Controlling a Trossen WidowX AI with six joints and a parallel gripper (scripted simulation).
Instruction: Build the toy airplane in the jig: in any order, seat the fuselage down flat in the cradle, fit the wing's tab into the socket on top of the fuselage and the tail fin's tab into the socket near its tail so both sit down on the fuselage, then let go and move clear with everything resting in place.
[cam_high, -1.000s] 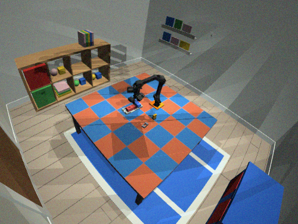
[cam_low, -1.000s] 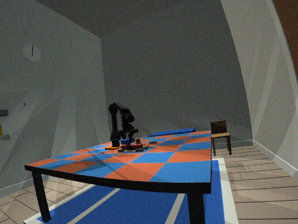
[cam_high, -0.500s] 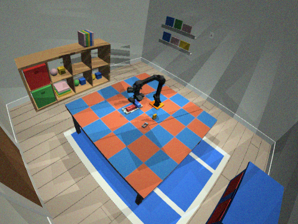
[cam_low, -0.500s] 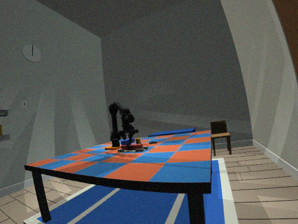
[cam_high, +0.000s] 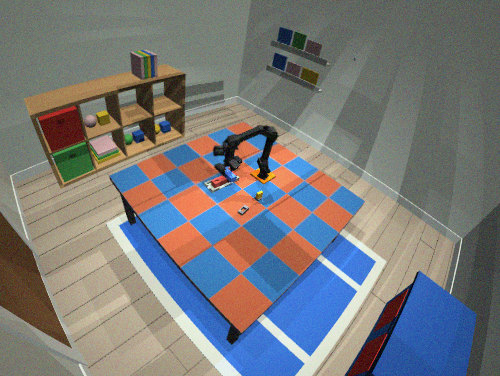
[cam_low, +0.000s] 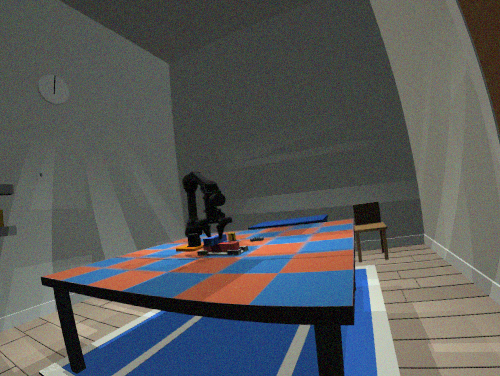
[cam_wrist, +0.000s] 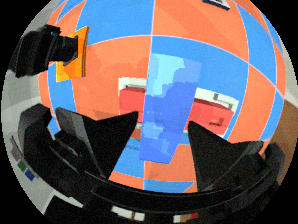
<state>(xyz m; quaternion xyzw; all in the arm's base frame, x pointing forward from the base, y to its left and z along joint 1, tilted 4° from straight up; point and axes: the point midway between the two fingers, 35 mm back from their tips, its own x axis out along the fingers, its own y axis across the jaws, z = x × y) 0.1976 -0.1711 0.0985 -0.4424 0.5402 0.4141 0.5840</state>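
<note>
The red fuselage (cam_high: 217, 182) (cam_low: 230, 245) (cam_wrist: 206, 115) lies in the pale cradle (cam_high: 208, 187) (cam_wrist: 131, 81). The blue wing (cam_high: 231, 174) (cam_low: 211, 241) (cam_wrist: 170, 95) lies crosswise over the fuselage and looks a little tilted in the top view. Its tab and the wing socket are hidden, so I cannot tell whether it sits fully down. My gripper (cam_high: 228, 168) (cam_low: 214, 235) (cam_wrist: 164, 119) is open around the wing, with a gap showing on each side in the wrist view. The yellow tail fin (cam_high: 259, 195) (cam_low: 231, 236) stands on the table, away from the fuselage.
A small grey piece with an opening (cam_high: 243, 210) (cam_low: 257, 239) lies on the table near the tail fin. The arm's orange base plate (cam_high: 263, 176) (cam_low: 188, 248) (cam_wrist: 80, 62) is close beside the cradle. A cube shelf (cam_high: 105, 95) stands beyond the table.
</note>
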